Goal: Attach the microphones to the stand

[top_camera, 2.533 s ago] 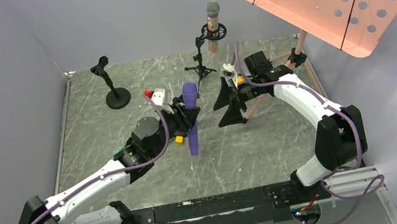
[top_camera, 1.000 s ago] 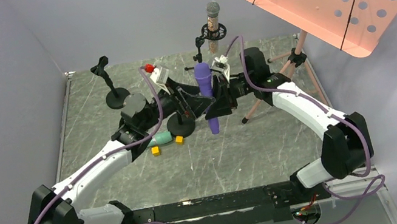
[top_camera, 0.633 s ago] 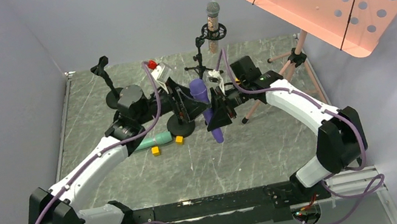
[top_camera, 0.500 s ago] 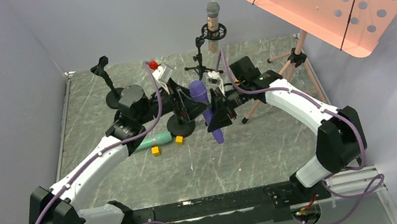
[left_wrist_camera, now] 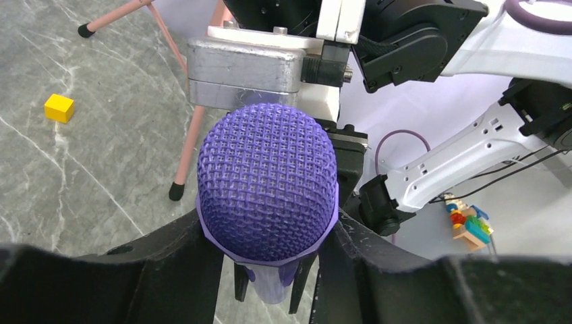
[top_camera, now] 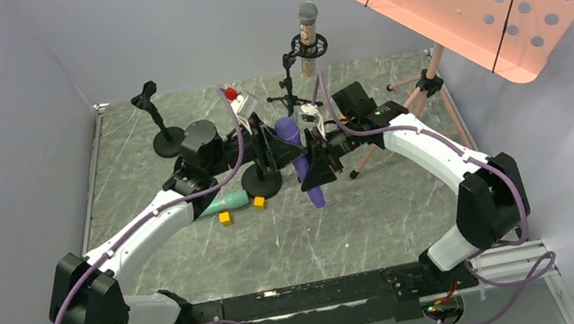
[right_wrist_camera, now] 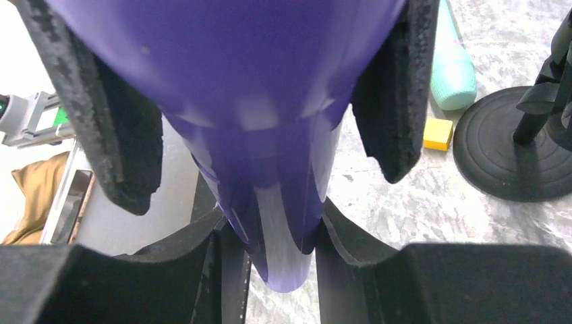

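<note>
Grey marbled tabletop [top_camera: 365,219] lies under what looks like a mid-air handover. The right gripper [right_wrist_camera: 283,250] clamps the tapered tail of the purple microphone [left_wrist_camera: 268,182], holding it upright. The left gripper [left_wrist_camera: 270,270] straddles the body just under the mesh head, pads not yet closed on it, probably to take it over for the round-base stand [top_camera: 263,186] just beside. The teal-green microphone [top_camera: 224,203] lies on the table by that base. The pinkish-copper microphone [top_camera: 308,38] already sits clipped in the tripod stand [top_camera: 289,90].
</note>
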`<state>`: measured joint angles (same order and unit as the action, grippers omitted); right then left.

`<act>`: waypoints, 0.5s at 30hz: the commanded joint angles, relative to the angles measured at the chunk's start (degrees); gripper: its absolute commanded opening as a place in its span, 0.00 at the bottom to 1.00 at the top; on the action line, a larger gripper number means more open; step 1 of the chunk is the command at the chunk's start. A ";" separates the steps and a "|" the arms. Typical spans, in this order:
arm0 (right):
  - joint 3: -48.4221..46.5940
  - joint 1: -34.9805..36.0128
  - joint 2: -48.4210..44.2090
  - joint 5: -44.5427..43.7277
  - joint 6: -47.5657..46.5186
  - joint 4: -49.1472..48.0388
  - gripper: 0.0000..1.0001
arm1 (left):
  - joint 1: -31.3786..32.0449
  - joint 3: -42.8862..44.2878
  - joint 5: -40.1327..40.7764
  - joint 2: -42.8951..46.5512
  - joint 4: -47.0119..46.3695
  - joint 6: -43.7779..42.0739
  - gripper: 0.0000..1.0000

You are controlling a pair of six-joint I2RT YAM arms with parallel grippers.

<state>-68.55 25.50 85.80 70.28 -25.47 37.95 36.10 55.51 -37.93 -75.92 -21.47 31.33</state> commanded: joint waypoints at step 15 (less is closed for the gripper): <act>-2.50 0.24 0.58 0.27 -1.33 -1.01 0.10 | 0.10 2.01 -4.48 -0.95 2.68 -1.46 0.63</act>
<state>-68.62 25.50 86.32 69.45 -25.50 38.06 36.07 55.53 -41.12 -76.77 -18.44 30.68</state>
